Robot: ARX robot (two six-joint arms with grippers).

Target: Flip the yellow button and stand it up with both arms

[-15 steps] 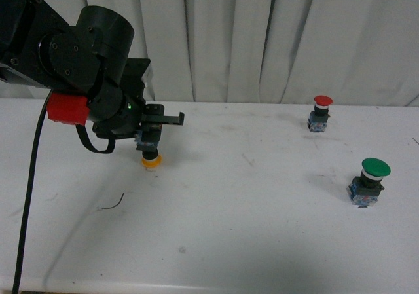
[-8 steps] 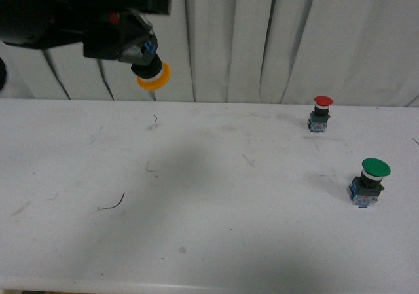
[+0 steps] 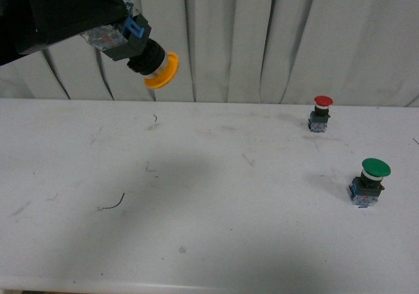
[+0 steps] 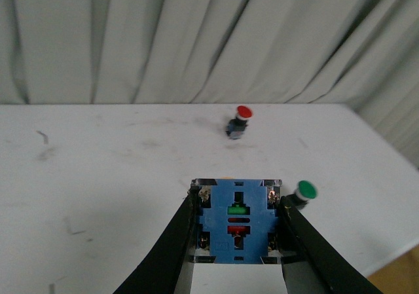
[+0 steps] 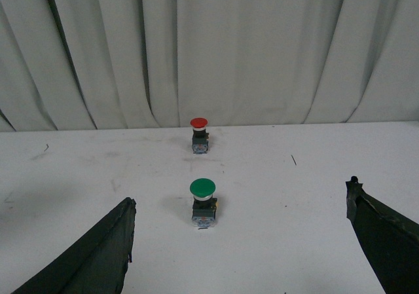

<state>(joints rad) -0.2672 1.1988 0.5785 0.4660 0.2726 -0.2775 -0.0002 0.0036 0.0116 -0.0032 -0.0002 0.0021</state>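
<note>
The yellow button (image 3: 152, 61) hangs high over the table's far left, tilted sideways with its yellow cap pointing right and slightly down. My left gripper (image 3: 112, 36) is shut on its blue-and-clear base. In the left wrist view the base's blue underside (image 4: 237, 225) faces the camera, clamped between both black fingers of the left gripper (image 4: 237, 203), and the cap is hidden behind it. My right gripper (image 5: 241, 199) is open with nothing between its fingers, low over the table; it is out of the front view.
A green-capped button (image 3: 371, 179) (image 5: 203, 201) stands upright on the white table (image 3: 216, 196) at the right. A red-capped button (image 3: 321, 112) (image 5: 199, 134) stands beyond it, near the grey curtain (image 3: 262, 38). A thin dark wire scrap (image 3: 112, 203) lies front left.
My left gripper has lifted the yellow button off the table, from cap-down on the surface to high in the air, and has turned it so the cap points sideways.
</note>
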